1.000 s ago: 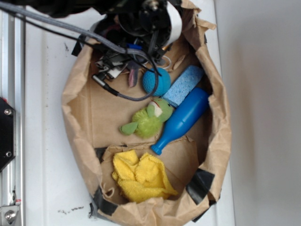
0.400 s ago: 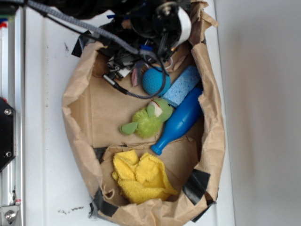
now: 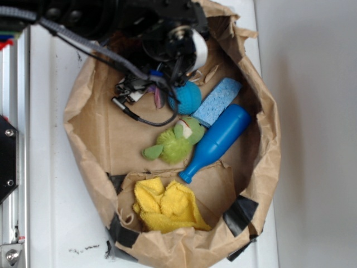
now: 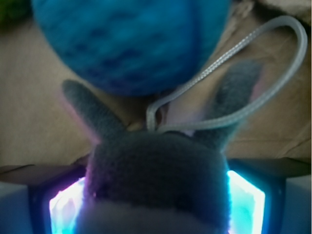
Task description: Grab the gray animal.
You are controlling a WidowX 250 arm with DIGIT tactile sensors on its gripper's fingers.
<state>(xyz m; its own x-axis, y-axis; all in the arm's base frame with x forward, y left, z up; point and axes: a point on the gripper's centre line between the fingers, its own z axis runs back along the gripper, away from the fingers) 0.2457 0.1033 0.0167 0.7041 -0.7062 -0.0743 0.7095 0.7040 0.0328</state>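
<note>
- The paper bag point(image 3: 83, 145) lies open on the white surface point(image 3: 50, 212); places below are given from the blue ball point(image 3: 188, 98) inside it.
- Left of the ball, the gray animal point(image 4: 156, 175) sits between the glowing jaws of the gripper point(image 4: 156, 204), which close against its head on both sides; its ears reach up beside the ball.
- Below the ball lies the lime-green plush point(image 3: 174, 142), with the yellow cloth point(image 3: 167, 206) further down.
- Right of the ball lie the blue sponge point(image 3: 217, 101) and the blue bottle point(image 3: 215, 142).
</note>
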